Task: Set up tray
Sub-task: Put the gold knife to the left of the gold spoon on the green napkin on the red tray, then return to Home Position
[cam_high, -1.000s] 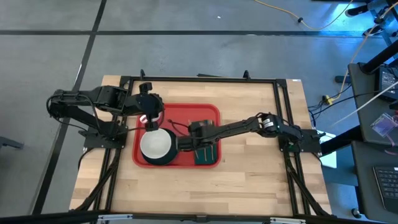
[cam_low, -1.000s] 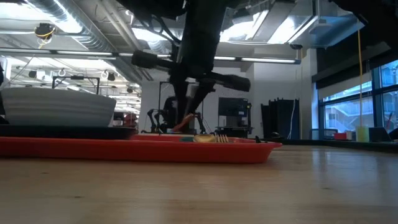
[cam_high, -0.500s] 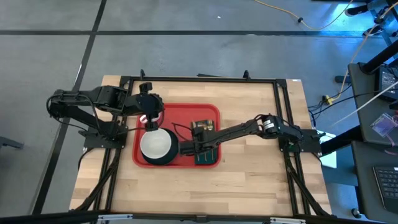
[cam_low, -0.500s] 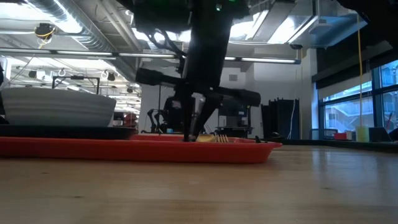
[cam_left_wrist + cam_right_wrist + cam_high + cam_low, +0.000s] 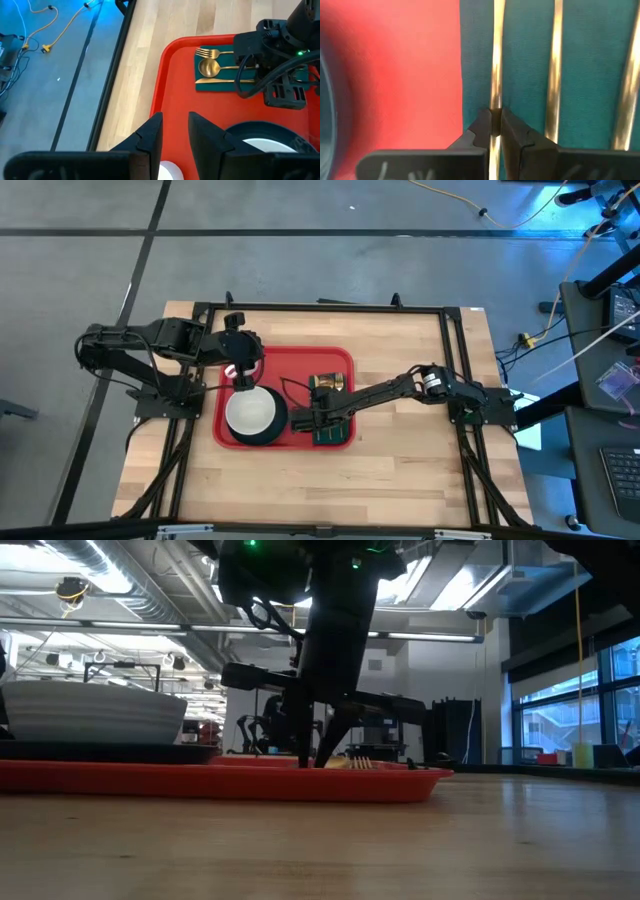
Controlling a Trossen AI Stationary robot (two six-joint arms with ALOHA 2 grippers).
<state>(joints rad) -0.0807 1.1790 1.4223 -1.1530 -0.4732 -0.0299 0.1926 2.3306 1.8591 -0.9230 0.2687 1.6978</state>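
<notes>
The red tray [image 5: 300, 370] lies on the wooden table. On it, a white bowl [image 5: 250, 412] sits in a dark plate at the left. A dark green napkin [image 5: 338, 430] lies at the tray's near right, with a gold fork [image 5: 210, 51], spoon [image 5: 210, 66] and knife [image 5: 215, 80] on it. My right gripper [image 5: 303, 420] is down at the napkin's edge nearest the bowl, shut on the knife [image 5: 496, 60]. My left gripper [image 5: 240, 372] hovers over the tray's far left corner with its fingers a little apart [image 5: 175, 125] and holds nothing. A white round thing [image 5: 167, 172] shows below it. My right gripper pinches the knife's thin gold handle [image 5: 495, 100] between its two fingertips. The fingers come from above, pointing down, and lie across the handle. The knife lies flat along the napkin's edge, beside the spoon's handle [image 5: 554, 60].
The bowl and plate [image 5: 95, 712] stand close to the left of my right gripper. Black frame rails [image 5: 330, 308] run around the table. Bare wood lies to the right of the tray and along the near edge [image 5: 400, 480].
My right gripper has gone toward the table's near edge and down onto the tray, coming down at the napkin's edge nearest the bowl. My left gripper has kept still.
</notes>
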